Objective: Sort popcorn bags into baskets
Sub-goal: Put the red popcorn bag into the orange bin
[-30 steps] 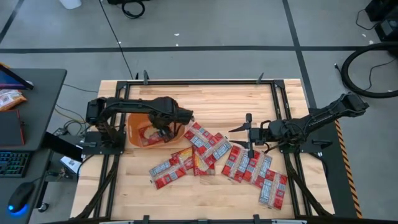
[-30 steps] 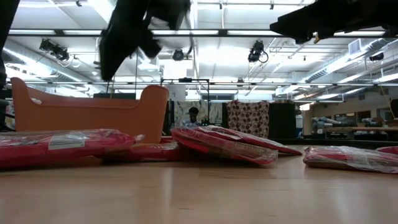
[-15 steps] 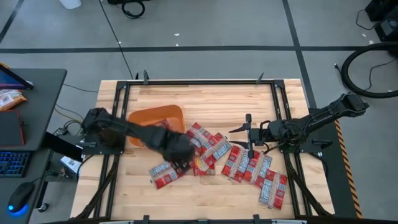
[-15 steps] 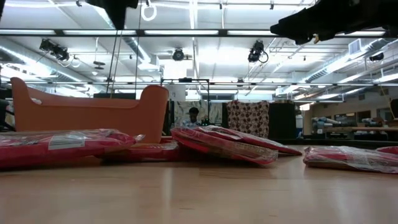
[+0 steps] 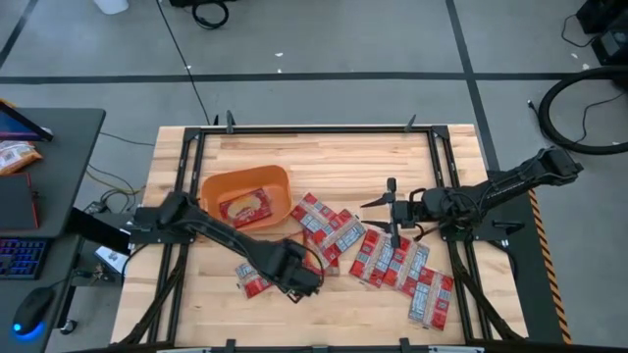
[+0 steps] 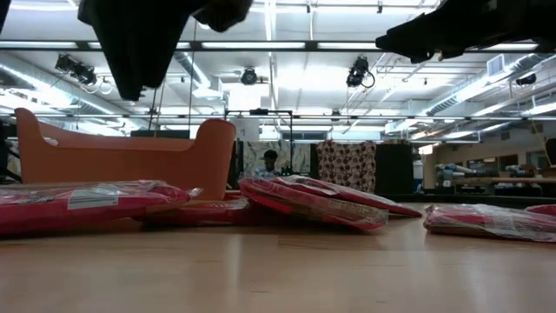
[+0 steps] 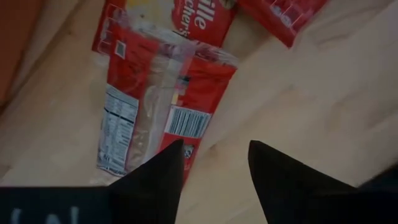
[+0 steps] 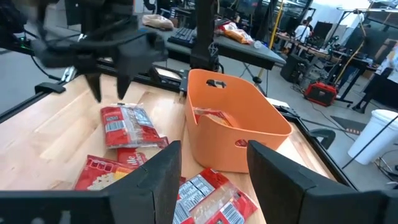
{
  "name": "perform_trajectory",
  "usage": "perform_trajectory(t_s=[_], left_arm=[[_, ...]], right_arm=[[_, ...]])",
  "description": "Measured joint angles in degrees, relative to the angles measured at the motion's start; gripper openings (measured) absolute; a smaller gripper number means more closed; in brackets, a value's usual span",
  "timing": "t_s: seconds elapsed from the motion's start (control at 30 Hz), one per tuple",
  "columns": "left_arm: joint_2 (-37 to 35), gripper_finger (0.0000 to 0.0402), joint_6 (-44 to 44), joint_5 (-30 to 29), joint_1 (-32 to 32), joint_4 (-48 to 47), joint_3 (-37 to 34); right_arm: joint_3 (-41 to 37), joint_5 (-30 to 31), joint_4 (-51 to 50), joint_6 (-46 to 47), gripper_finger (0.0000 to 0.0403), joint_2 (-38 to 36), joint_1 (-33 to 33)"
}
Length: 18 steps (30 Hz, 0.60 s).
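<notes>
Several red popcorn bags with white panels lie flat on the table (image 5: 324, 227), (image 5: 397, 263), in a loose row right of the orange tub (image 5: 245, 199). One bag (image 5: 247, 208) lies inside the tub. My left gripper (image 5: 299, 279) is open and hovers over the nearest bag (image 7: 155, 112), (image 5: 255, 277); its fingers (image 7: 158, 177) touch nothing. In the right wrist view my left gripper (image 8: 109, 59) hangs above that bag (image 8: 127, 124). My right gripper (image 5: 392, 211), (image 8: 212, 149) is open and waits above the right-hand bags.
The tub (image 8: 233, 127) stands on the table's left half, with a cut-out handle in its wall. Black frame rails (image 5: 437, 167) run along the table's sides. Bare wood lies along the far edge (image 5: 324, 152) and the near right corner. A desk with a keyboard stands left of the table.
My left gripper has swung from above the orange tub toward the table's near edge and to the right, ending over the nearest popcorn bag. My right arm has kept still. The bags on the table lie as before.
</notes>
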Motion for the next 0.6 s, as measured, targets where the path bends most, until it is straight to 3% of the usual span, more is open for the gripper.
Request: perform_trajectory(t_s=[0.27, 0.37, 0.6], left_arm=[[8.51, 0.0176, 1.86, 0.26, -0.31, -7.98, 11.32], [11.99, 0.0173, 2.78, -2.12, -0.69, -13.61, 16.3], [14.23, 0.0178, 4.1, -4.92, -1.12, -11.36, 16.13]], right_arm=[[0.0, -0.04, -0.48, 0.0, 0.0187, 0.0, 0.0], [0.0, -0.06, -0.5, 0.0, 0.0187, 0.0, 0.0], [0.0, -0.16, -0.6, 0.0, 0.0187, 0.0, 0.0]])
